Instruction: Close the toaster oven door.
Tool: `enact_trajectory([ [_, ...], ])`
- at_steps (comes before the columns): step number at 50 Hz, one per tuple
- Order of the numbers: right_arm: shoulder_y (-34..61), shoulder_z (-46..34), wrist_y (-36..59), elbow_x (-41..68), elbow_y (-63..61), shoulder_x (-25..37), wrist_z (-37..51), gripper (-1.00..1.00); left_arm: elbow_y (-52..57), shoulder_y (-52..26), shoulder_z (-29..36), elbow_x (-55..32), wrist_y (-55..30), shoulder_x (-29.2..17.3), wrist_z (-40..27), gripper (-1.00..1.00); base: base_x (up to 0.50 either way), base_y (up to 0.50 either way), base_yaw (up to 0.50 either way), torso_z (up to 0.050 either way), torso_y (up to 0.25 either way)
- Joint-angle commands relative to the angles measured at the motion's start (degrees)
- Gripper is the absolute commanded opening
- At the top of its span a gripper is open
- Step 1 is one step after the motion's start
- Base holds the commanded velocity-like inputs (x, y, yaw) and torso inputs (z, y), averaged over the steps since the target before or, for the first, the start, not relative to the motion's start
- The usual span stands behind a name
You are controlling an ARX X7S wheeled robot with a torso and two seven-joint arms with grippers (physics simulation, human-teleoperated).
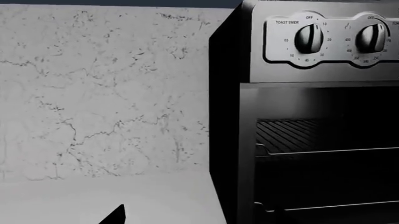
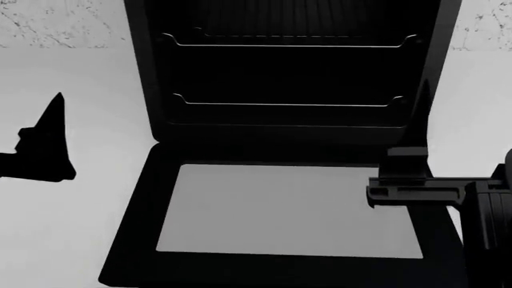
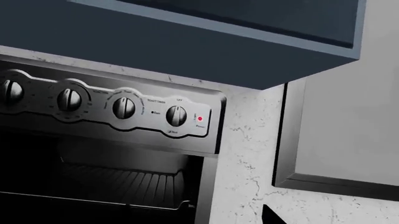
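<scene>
The matte-black toaster oven stands open in the head view, with two wire racks showing inside. Its door lies folded down flat toward me, grey glass pane up. My left gripper hovers over the counter to the left of the door, apart from it. My right gripper hangs over the door's right edge, near the hinge end. Each wrist view shows the oven front and two dark fingertips at the bottom edge, set apart. Both grippers look open and empty.
White counter lies on both sides of the oven, with a marble backsplash behind. The oven's silver control panel carries several knobs. A dark-blue upper cabinet overhangs it, and a grey framed panel is on the wall beside it.
</scene>
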Motion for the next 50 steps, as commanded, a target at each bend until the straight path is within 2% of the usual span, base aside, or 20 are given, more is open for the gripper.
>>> enact_trajectory([
  [1,0.7,0.2,0.6,0.8,-0.5,0.0,0.3,1.00,0.4,0.3,0.7,0.6,1.9,-1.5,1.4,1.00,0.00,0.00,0.00,0.000,0.000],
  [2,0.6,0.4,0.6,0.9,-0.5,0.0,0.2,1.00,1.0,0.5,3.3,2.9,4.1,-3.6,3.2,1.00,0.00,0.00,0.00,0.000,0.000],
  [7,-0.5,1.2,-0.1,1.1,-0.5,0.1,0.0,1.00,1.1,0.1,6.9,7.2,9.2,-10.5,9.1,1.00,0.00,0.00,0.00,0.000,0.000],
  [10,-0.5,1.6,-0.1,1.4,-0.8,0.2,0.0,1.00,2.3,0.4,10.8,11.4,12.6,-16.9,13.7,1.00,0.00,0.00,0.00,0.000,0.000],
  [14,-0.4,1.8,0.1,1.7,-0.9,0.1,0.0,1.00,2.7,1.8,16.2,18.2,17.8,-22.7,17.0,1.00,0.00,0.00,0.00,0.000,0.000],
  [17,-0.3,3.1,0.8,2.6,-2.0,0.3,0.0,1.00,6.3,0.6,22.1,24.6,16.5,-27.1,19.0,1.00,0.00,0.00,0.00,0.000,0.000],
  [20,-0.4,4.1,1.2,3.3,-2.8,0.4,0.0,1.00,5.4,-1.4,26.8,30.0,17.2,-30.1,21.3,1.00,0.00,0.00,0.00,0.000,0.000],
  [23,-0.6,4.4,0.9,3.5,-2.7,0.2,-0.1,1.00,4.4,-3.7,30.6,34.7,18.1,-32.6,23.9,1.00,0.00,0.00,0.00,0.000,0.000],
  [32,-0.1,3.8,1.3,3.9,-3.0,0.2,0.5,1.00,3.3,-4.8,35.9,41.4,24.9,-40.4,29.4,1.00,0.00,0.00,0.00,0.000,0.000],
  [39,-0.3,4.0,1.3,4.1,-3.1,0.2,0.7,1.00,2.2,-4.1,38.6,44.9,30.5,-43.4,30.6,1.00,0.00,0.00,0.00,0.000,0.000],
  [44,-0.8,4.2,0.6,4.1,-2.9,0.2,0.6,1.00,1.3,-3.4,40.7,46.5,38.1,-45.1,30.9,1.00,0.00,0.00,0.00,0.000,0.000],
  [50,-0.9,4.3,0.8,4.6,-3.1,0.2,0.8,1.00,0.5,-2.9,41.9,48.1,40.8,-46.2,31.3,1.00,0.00,0.00,0.00,0.000,0.000],
])
